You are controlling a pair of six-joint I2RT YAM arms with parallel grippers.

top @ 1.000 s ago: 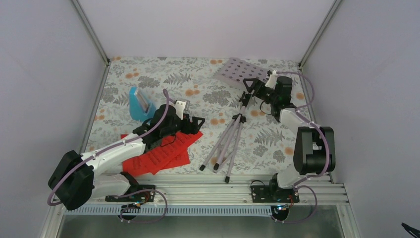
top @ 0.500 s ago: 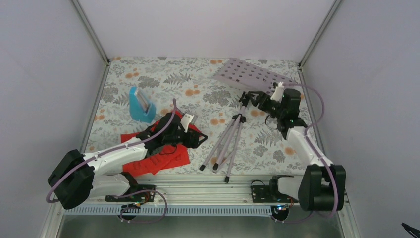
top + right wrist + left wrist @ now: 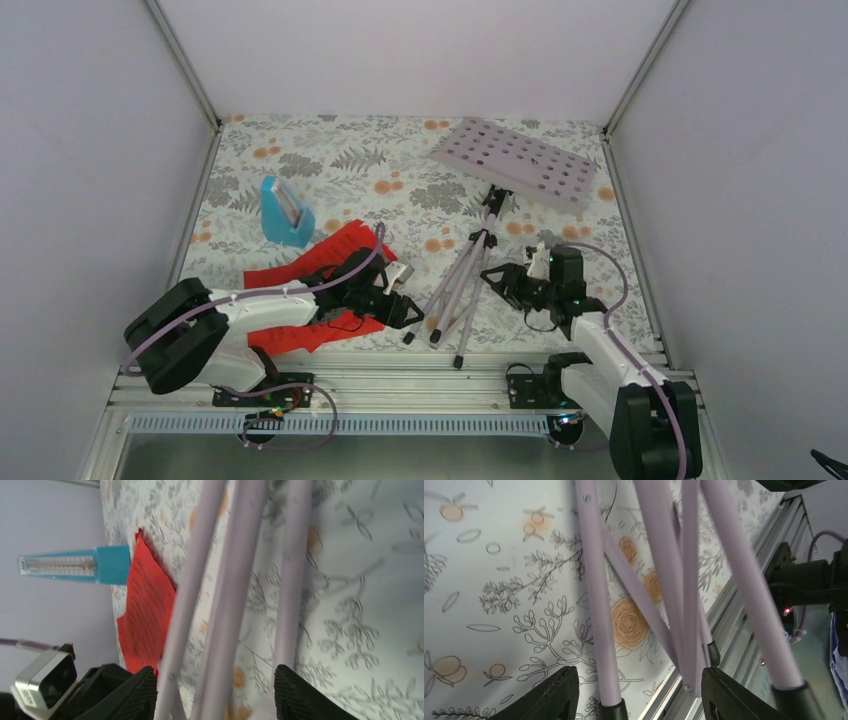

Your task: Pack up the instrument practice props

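The pale lilac music stand lies flat on the floral table, its perforated desk point(image 3: 520, 165) at the back right and its partly spread tripod legs point(image 3: 455, 290) pointing at the near edge. My left gripper point(image 3: 408, 312) is open and is at the outer left leg near its black foot, with gaps on both sides. From the right, my right gripper point(image 3: 497, 279) is also open at the outer right leg. The red sheet-music pages point(image 3: 310, 290) lie under my left arm. Behind them the light-blue metronome point(image 3: 283, 212) stands upright.
The aluminium rail point(image 3: 420, 385) with the arm bases runs along the near edge, just past the tripod feet. White walls and metal posts close in the table on three sides. The right wrist view also shows the metronome point(image 3: 75, 565) and red pages point(image 3: 147, 610).
My left gripper left the red pages and moved toward the near edge to the tripod feet. My right gripper came from the stand's neck down toward the near edge to the legs. Both sets of jaws have narrowed.
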